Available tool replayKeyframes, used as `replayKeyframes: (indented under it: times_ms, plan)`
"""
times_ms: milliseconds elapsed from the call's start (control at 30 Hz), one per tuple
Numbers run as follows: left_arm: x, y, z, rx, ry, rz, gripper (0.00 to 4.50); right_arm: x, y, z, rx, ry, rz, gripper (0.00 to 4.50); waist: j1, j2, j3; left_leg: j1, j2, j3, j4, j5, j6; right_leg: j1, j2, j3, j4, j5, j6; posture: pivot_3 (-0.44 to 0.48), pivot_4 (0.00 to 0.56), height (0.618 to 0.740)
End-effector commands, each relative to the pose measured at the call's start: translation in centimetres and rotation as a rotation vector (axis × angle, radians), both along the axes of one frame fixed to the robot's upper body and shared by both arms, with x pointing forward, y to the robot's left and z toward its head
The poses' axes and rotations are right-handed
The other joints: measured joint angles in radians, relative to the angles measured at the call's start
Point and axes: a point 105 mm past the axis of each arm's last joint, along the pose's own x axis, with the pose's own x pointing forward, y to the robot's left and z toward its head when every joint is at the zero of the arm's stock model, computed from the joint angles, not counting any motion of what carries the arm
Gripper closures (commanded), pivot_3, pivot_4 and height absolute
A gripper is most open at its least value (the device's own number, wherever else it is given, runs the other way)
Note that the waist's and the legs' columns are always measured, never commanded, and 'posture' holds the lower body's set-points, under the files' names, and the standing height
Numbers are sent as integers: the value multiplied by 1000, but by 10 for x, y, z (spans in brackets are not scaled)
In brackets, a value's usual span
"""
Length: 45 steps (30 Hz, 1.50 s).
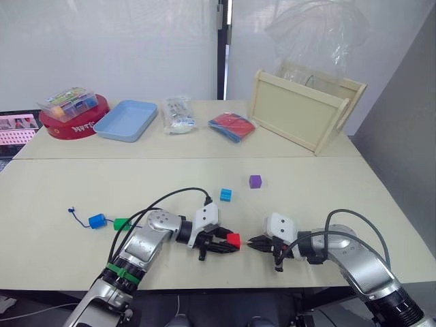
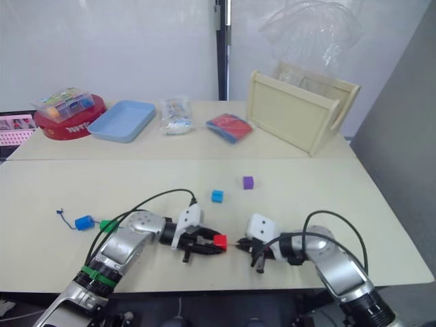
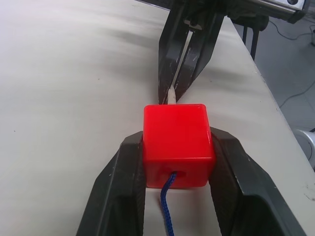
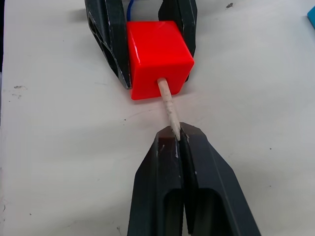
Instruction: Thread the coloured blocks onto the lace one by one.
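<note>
Both grippers meet low over the near table edge. Left gripper pinches the red block by its sides, leaving the bore free; the dark-blue lace enters its back face and the pale tip pokes out the front. Right gripper is pressed together on that tip, placed to draw it through. Behind the left arm, the blue block and green block appear already strung, near the knot. Cyan block and purple block sit loose farther back, awaiting their turn.
</note>
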Motion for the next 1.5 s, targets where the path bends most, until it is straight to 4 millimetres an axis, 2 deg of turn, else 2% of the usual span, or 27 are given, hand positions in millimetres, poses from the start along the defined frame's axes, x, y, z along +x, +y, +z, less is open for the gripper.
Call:
replayKeyframes:
  times_ms: [33, 100, 233, 533, 667, 767, 967, 1033, 1200, 1267, 1400, 1500]
  plan:
    - [1, 22, 12, 2, -32, 29, 3310, 3, 5, 8, -8, -39, 46, 4500, -7, 0, 0, 0, 0, 0, 0, 0, 0, 0, 0, 0, 0, 0, 0, 0, 150, 740]
    - [-1, 35, 13, 19, -31, 47, 3310, 4, 7, 9, -8, -40, 56, 4500, -10, 0, 0, 0, 1, 0, 0, 0, 0, 0, 0, 0, 0, 0, 0, 0, 150, 740]
    - [-9, 108, 12, 152, 5, 148, 3310, 4, 7, 7, -10, -34, 70, 4500, -26, 0, 0, 0, 1, 0, -1, 0, 0, 0, 1, 0, 0, 0, 0, 0, 150, 740]
    - [-12, 216, 16, 407, 14, 295, 3310, 2, 10, 8, -5, -32, 100, 4500, -22, 1, 0, 2, 2, 0, -3, 0, 0, 0, 1, 0, 0, 0, 0, 0, 150, 740]
    - [-9, 240, 17, 463, 0, 332, 3310, 0, 12, 9, -1, -34, 112, 4500, -27, 1, 1, 3, 2, 1, -3, 0, 0, -1, 2, 0, 1, 0, 0, 0, 150, 740]
    - [-8, 250, 18, 488, -17, 342, 3310, 0, 13, 11, -1, -38, 116, 4500, -26, 1, 1, 3, 2, 1, -3, 0, 0, -1, 2, 0, 1, 0, 0, 0, 150, 740]
    - [1, 225, 37, 353, -52, 312, 3310, -1, 17, 15, 8, -47, 117, 4500, -24, 1, 1, 2, 2, 1, -3, 0, 0, -1, 1, 0, 2, 0, 0, 0, 150, 740]
    - [4, 219, 47, 329, -65, 312, 2291, -2, 18, 16, 9, -47, 117, 4500, -22, 1, 1, 1, 2, 1, -3, 0, 0, -2, 1, 0, 1, 0, 0, 0, 150, 740]
    - [6, 205, 67, 311, -86, 299, 767, -5, 24, 19, 13, -41, 114, 4500, -21, 1, 1, -1, 2, 0, -2, 0, 0, -2, 1, -1, 2, 0, 0, 0, 150, 740]
    - [7, 197, 73, 276, -81, 291, 767, -6, 26, 19, 15, -36, 111, 4500, -22, 1, 1, 0, 2, 0, -2, 0, 0, -2, 1, -1, 2, 0, 0, 0, 150, 740]
    - [0, 143, 78, 104, -44, 212, 767, -6, 34, 20, 35, -38, 97, 4500, -20, 1, 1, 0, 2, 0, -2, 0, 0, -2, 1, 0, 2, 0, 0, 0, 150, 740]
    - [-11, 102, 52, 52, -16, 137, 767, -2, 39, 21, 50, -45, 88, 4500, -22, 1, 1, -1, 2, 0, -2, 0, 0, -2, 1, 0, 1, 0, 0, 0, 150, 740]
